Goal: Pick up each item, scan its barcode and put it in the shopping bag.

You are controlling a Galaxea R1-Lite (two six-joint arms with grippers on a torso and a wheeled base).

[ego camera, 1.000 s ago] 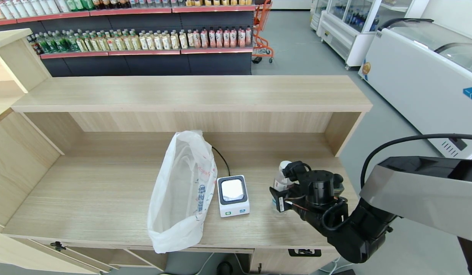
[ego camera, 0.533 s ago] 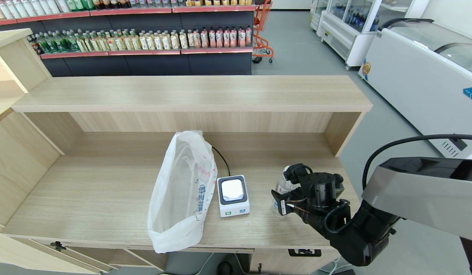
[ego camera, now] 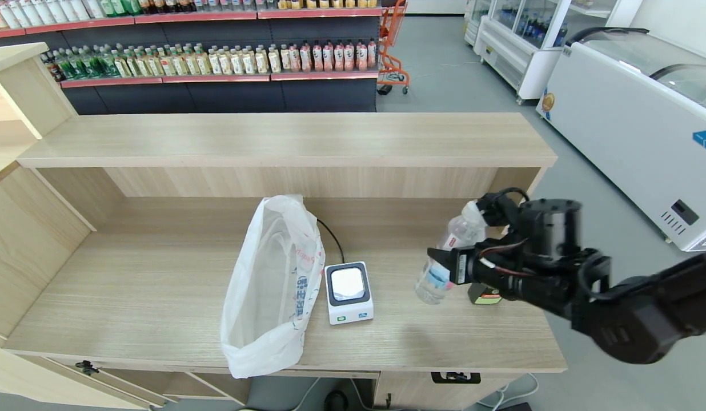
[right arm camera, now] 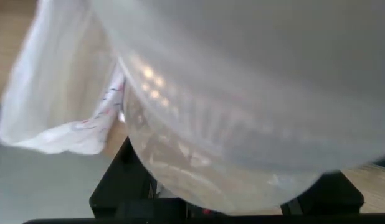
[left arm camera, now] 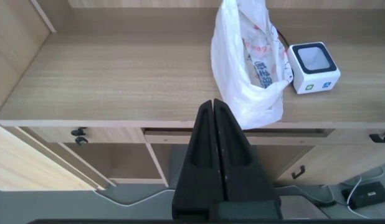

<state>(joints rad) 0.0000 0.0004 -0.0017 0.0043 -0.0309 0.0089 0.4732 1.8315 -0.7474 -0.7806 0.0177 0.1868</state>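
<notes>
The clear bottle (ego camera: pixel 460 233) hangs in the air above the counter (ego camera: pixel 159 297), pinched at its middle by the right gripper (ego camera: pixel 446 266). Its long axis is tilted, with the cap up and away and the base down toward the scanner (ego camera: pixel 348 291). The scanner lies to the robot's left of the bottle, and the shopping bag (ego camera: pixel 273 285) just beyond it. The left gripper (left arm camera: pixel 213 106), pressed together and empty, is near the counter's front edge, so I judge the right arm is the nearer one.

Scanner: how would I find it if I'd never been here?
Look at the wooden counter, on its lower top. Beside the floppy white bag, on the side toward the bottle, sits the scanner. It is the only small white box, with a shiny square window on top and a black cable behind.
</notes>
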